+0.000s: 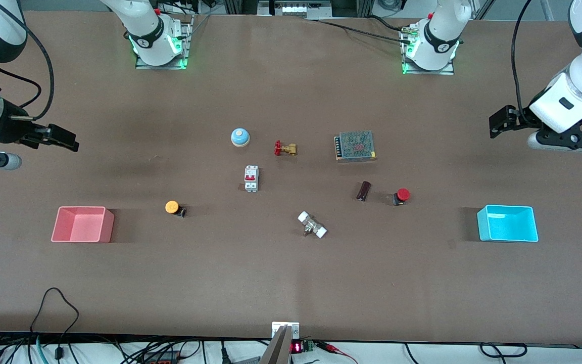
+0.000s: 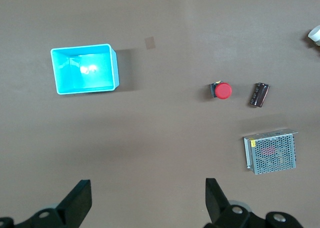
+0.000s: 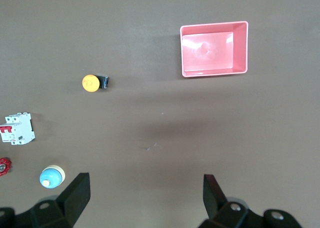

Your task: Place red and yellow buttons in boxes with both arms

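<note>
I am a pair of white arms at a brown table (image 1: pixel 291 283). Both of my arms wait raised, one above each end of the table.

My left gripper (image 2: pixel 147 200) hangs in the air above the table at the left arm's end, its two black fingers spread wide with nothing between them. My right gripper (image 3: pixel 145 195) hangs above the right arm's end, fingers likewise wide apart and empty.

The red button (image 1: pixel 401 195) stands upright on the table, toward the left arm's end. The cyan box (image 1: pixel 507 223) sits open and empty closer to that end, a little nearer the front camera than the button and well apart from it. A dark cylinder (image 1: pixel 364 190) lies just beside the red button, toward the table's middle.

The yellow button (image 1: pixel 174 207) stands upright toward the right arm's end. The pink box (image 1: pixel 83 224) sits open and empty closer to that end, well apart from the button.

Around the middle of the table lie a white-ended fitting (image 1: pixel 312 225), a white breaker with red switches (image 1: pixel 251 178), a blue dome bell (image 1: pixel 240 136), a brass valve with a red handle (image 1: pixel 285 148) and a metal mesh-topped unit (image 1: pixel 355 146).
</note>
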Tool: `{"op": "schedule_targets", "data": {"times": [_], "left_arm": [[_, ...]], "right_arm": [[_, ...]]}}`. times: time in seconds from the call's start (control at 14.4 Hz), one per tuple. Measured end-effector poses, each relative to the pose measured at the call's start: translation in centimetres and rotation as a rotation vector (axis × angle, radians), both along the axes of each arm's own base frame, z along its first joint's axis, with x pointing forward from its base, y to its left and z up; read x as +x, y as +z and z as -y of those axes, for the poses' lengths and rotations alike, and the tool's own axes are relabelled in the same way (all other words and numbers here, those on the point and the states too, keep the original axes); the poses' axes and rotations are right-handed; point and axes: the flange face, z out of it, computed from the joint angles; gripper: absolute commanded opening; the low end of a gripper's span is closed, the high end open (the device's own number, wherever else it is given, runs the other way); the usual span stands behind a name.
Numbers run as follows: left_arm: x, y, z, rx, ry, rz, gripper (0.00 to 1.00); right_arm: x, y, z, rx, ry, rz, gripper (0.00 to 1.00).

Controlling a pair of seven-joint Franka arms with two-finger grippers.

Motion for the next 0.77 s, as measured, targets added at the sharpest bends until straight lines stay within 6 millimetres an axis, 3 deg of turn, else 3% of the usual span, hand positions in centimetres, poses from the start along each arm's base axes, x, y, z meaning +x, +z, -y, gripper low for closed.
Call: {"op": "schedule_targets", "data": {"times": [0.56,0.77], "left_arm": [[0.0,0.0,0.0,0.0,-0.001,-0.002,1.0],[0.0,0.0,0.0,0.0,-0.001,-0.001,1.0]], "right_arm": [[0.0,-0.1,-0.2,0.001,0.002,-0.003,1.0],[0.2,-2.0,-1.1,0.003,0.038,-0.039,1.0]]}}
